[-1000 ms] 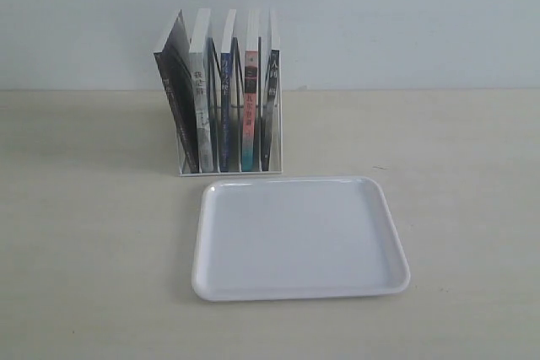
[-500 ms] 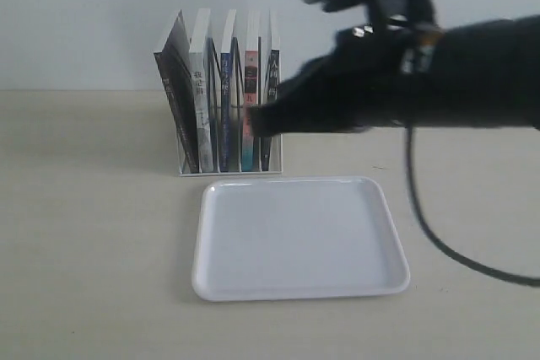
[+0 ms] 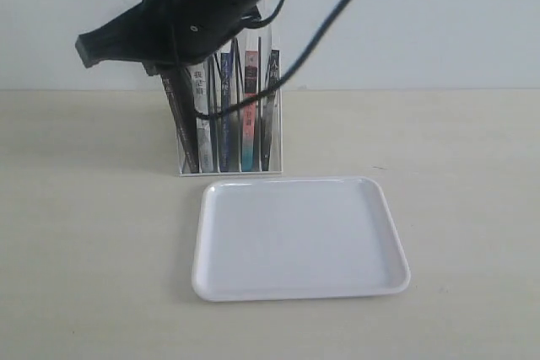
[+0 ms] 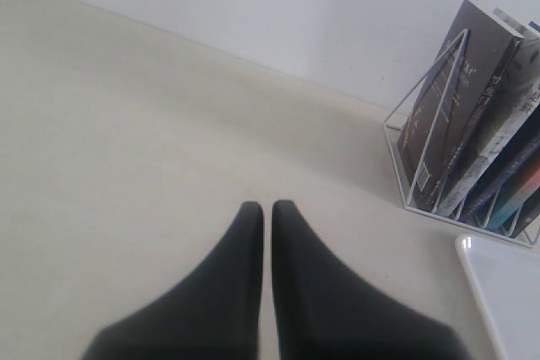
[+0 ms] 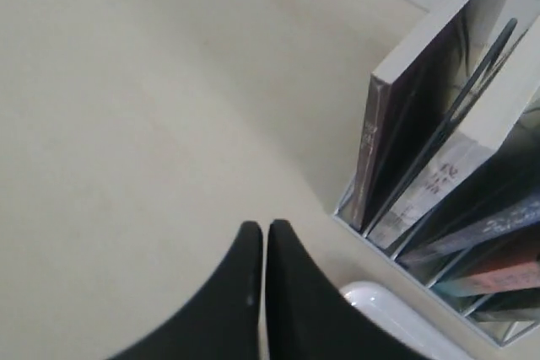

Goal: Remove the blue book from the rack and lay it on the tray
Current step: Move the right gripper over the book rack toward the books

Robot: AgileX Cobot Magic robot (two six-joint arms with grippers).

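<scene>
The blue book [image 3: 224, 137] has not reached the tray [image 3: 295, 238], bare at lower centre; it stands in the rack [image 3: 228, 172] just behind. Right claw [image 3: 83, 50], at upper left by the rack, and left claw [image 4: 263, 205] are both clenched, holding nothing: pulling and laying remain.

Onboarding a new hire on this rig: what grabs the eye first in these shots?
The dark right arm stretched across the top of the exterior view, with its shut end effector pointing left past the rack and hiding the books' tops. Next, the white tray lying flat just in front of the rack, with the blue book upright in the middle slot.
</scene>
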